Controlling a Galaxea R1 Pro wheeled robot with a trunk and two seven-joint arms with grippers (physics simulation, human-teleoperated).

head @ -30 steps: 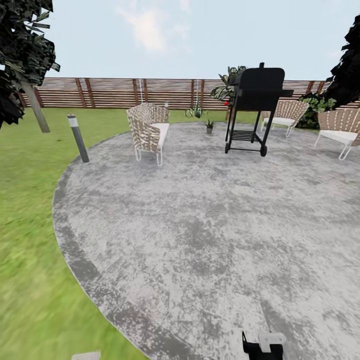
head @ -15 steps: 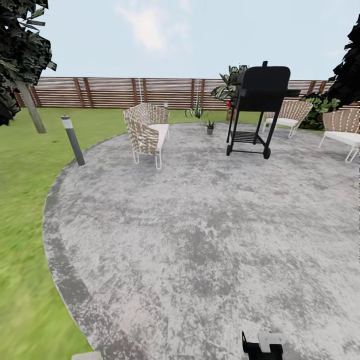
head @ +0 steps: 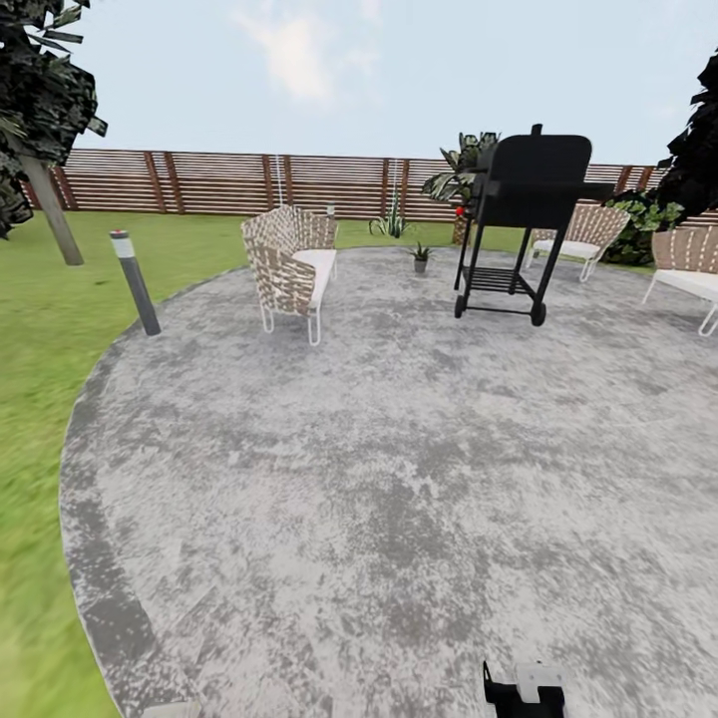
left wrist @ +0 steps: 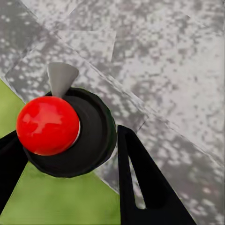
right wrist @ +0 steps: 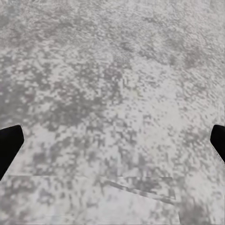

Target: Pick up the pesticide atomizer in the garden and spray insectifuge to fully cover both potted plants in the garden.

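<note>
The pesticide atomizer (left wrist: pixel 61 131), a black round body with a red ball top and a grey nozzle, sits between the black fingers of my left gripper (left wrist: pixel 70 159), which is shut on it above the patio's edge. One potted plant (head: pixel 420 256), a small green rosette in a grey pot, stands far off on the round grey patio (head: pixel 399 479) of the garden, left of the grill. My right gripper (right wrist: pixel 112 140) is open, its black fingertips (right wrist: pixel 9 145) wide apart over bare paving.
A black wheeled grill (head: pixel 524 214) stands at the patio's far right. A wicker chair (head: pixel 287 267) stands far left, with more chairs (head: pixel 578 231) behind the grill. A bollard light (head: pixel 135 282) and a tree trunk (head: pixel 50 209) stand on the lawn. A wooden fence (head: pixel 249 184) closes the back.
The whole head view has shifted: the camera has moved forward onto the patio, so grill and chairs look slightly nearer. Nothing in the scene itself has moved.
</note>
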